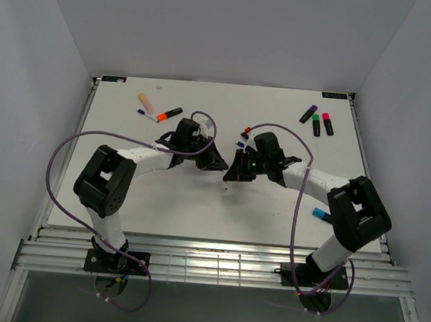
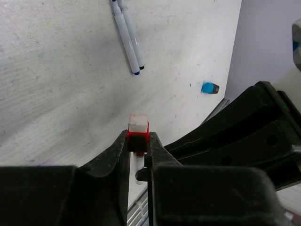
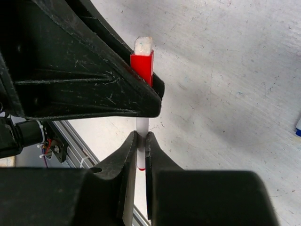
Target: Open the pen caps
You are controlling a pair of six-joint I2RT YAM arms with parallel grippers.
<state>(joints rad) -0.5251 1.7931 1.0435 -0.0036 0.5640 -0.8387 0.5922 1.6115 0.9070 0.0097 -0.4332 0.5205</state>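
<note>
At the middle of the top view the two arms meet above the table (image 1: 123, 198), with one thin white pen (image 3: 142, 126) held between them. The left gripper (image 2: 138, 139) has closed to a narrow gap on the red cap (image 3: 142, 66), pinching it with only the fingertips. The right gripper (image 3: 141, 137) is fully closed on the pen's white barrel, just below the cap.

The main risk, as I judge it, is a slip. The left fingertips catch only the lower part of the cap, so a pull could slide them off and leave it on. The barrel is smooth and slim, so it could slide through the right fingers and the cap would stay seated. A pull off the pen's line could bend or twist the pen. If the cap pops free, it could jump away.

The cap is a small square red sleeve with a pale, worn end plug, and it sits fully on. The barrel is white with a red mark near its lower end.

Two thin pens (image 2: 128, 40) lie at the upper middle of the left wrist view, and a dark marker with a blue cap (image 2: 209, 87) lies at its right. More highlighters (image 1: 317, 123) sit at the upper right of the top view.
</note>
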